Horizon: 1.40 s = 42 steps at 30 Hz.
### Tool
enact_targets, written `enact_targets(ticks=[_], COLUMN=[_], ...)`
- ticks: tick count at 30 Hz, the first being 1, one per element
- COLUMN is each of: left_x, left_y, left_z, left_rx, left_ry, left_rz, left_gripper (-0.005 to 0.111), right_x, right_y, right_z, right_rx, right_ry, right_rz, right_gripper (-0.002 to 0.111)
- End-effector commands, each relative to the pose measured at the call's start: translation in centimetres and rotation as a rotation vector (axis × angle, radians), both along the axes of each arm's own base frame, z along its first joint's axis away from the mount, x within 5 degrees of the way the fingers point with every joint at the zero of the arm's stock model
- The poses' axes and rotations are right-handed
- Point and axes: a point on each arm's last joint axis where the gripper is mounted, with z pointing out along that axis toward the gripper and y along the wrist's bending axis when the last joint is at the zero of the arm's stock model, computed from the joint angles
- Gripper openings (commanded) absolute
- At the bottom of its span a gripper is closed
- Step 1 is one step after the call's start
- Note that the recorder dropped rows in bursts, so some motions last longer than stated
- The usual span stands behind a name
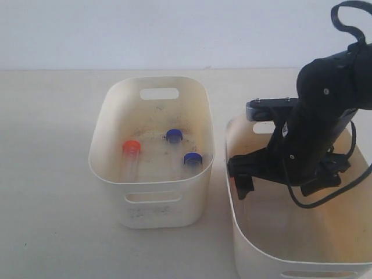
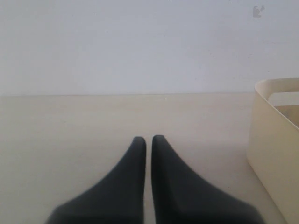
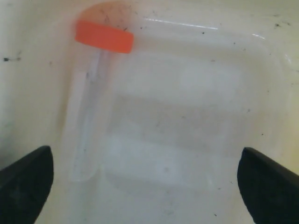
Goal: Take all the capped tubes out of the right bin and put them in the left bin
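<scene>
3/4 done: left bin has one orange-capped tube + two blue-capped tubes on its floor. The last orange-capped tube lies flat in right bin. The right gripper hangs over it, jaws wide apart, empty, tube off-centre nearer one finger. Left gripper is closed on nothing, over the table beside left bin, prob idle.

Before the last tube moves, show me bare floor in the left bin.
Bare: in the left bin, the floor along its upper end wall in the exterior view, and the lane between the orange-capped tube and the blue-capped tubes. Crowded: around those two.
</scene>
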Motion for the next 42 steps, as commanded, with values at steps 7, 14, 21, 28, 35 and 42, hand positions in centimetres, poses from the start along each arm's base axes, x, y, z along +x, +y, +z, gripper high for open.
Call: enact_targets(ticks=[7, 14, 21, 28, 35, 42], left_x=[0.0, 0.0, 0.0, 0.0, 0.0, 0.0], left_y=[0.0, 0.0, 0.0, 0.0, 0.0, 0.0], left_z=[0.1, 0.1, 0.1, 0.1, 0.1, 0.1], left_rx=[-0.008, -0.008, -0.008, -0.008, -0.008, -0.008], left_ry=[-0.005, -0.005, -0.005, -0.005, -0.005, -0.005], left_rz=[-0.007, -0.007, -0.007, -0.007, -0.007, -0.007], left_gripper=[0.004, 0.004, 0.004, 0.004, 0.004, 0.004], right_x=[0.3, 0.6, 0.7, 0.7, 0.8, 0.6], right_y=[0.6, 0.7, 0.6, 0.6, 0.5, 0.4], right_z=[-2.0, -3.2, -4.5, -4.8, -4.8, -4.8], right_rx=[0.009, -0.007, -0.031, -0.039, -0.045, -0.055], right_ry=[0.039, 0.058, 0.087, 0.094, 0.085, 0.108], right_rz=[-0.008, -0.003, -0.018, -0.028, -0.019, -0.019], right_gripper=[0.105, 0.105, 0.105, 0.097, 0.034, 0.000])
